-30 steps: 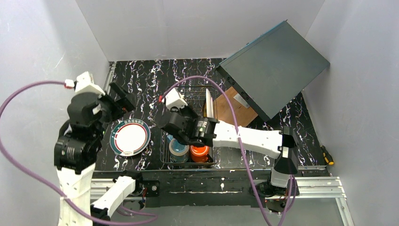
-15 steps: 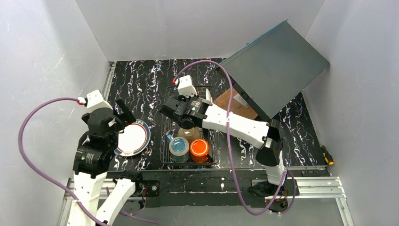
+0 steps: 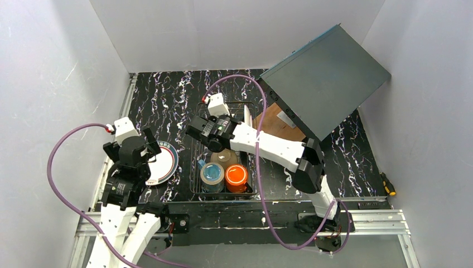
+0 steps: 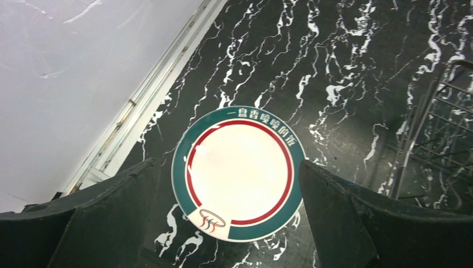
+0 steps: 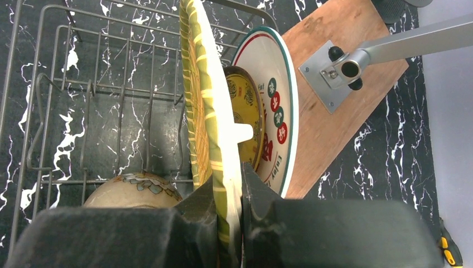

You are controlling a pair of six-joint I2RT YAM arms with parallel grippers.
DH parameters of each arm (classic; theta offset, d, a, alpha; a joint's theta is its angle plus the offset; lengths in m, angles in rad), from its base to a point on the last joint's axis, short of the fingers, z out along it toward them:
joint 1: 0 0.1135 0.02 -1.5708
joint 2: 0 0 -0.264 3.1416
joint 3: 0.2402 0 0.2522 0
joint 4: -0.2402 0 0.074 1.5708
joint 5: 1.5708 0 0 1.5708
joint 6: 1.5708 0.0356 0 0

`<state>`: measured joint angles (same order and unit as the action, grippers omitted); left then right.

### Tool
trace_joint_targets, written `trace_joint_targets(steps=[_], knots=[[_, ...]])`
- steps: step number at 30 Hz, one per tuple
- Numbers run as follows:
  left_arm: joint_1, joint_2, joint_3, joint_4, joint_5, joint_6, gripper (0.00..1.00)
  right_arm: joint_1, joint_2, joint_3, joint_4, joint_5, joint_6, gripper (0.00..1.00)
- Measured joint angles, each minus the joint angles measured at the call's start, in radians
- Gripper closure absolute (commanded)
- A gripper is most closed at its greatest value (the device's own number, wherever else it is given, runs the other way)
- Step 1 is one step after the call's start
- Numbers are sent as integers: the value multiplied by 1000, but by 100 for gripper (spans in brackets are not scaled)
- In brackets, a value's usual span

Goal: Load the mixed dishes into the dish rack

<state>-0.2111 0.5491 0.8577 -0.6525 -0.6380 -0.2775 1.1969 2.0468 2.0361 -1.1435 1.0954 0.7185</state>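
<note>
- Two tools, two states: the right tool [image 5: 227, 181] is pinched together on the near rim of the yellow ornate plate [image 5: 198, 84], and the left tool [image 4: 227, 163] stands wide apart with nothing in it.
- The yellow ornate plate stands upright on its edge inside the dish rack [image 3: 225, 191]. Its edge line runs straight away from the right tool toward the rack's far end. Its striped side faces the rack's open floor, and the other side faces the wooden board [image 5: 334, 67].
- Just beside it on the board side, a smaller yellow-and-brown dish [image 5: 245, 106] and a white plate with coloured marks [image 5: 279, 111] also stand on edge, roughly parallel to it.
- The white-and-tan bowl [image 5: 134, 187] sits dome up on the rack floor, close to the right tool, on the plate's striped side.
- At the rack's near end the blue patterned mug [image 3: 212, 174] and the orange mug [image 3: 236, 175] stand side by side, mouths down.
- The green-rimmed white plate [image 4: 239, 173] lies flat and face up on the black marbled bench [image 4: 334, 56], left of the rack. In the wrist view it is framed between the left tool's two fingers [image 4: 111, 218], with its small red emblem on the side nearest the tool. The tool hangs well above it.
</note>
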Motion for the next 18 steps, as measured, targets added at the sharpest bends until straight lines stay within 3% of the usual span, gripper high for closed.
trace_joint_targets(steps=[11, 18], knots=[[0, -19, -62, 34, -31, 13, 9, -42, 39, 17, -8, -37, 38, 99], [0, -27, -64, 47, -15, 14, 9, -69, 39, 8, 14, -85, 39, 91]])
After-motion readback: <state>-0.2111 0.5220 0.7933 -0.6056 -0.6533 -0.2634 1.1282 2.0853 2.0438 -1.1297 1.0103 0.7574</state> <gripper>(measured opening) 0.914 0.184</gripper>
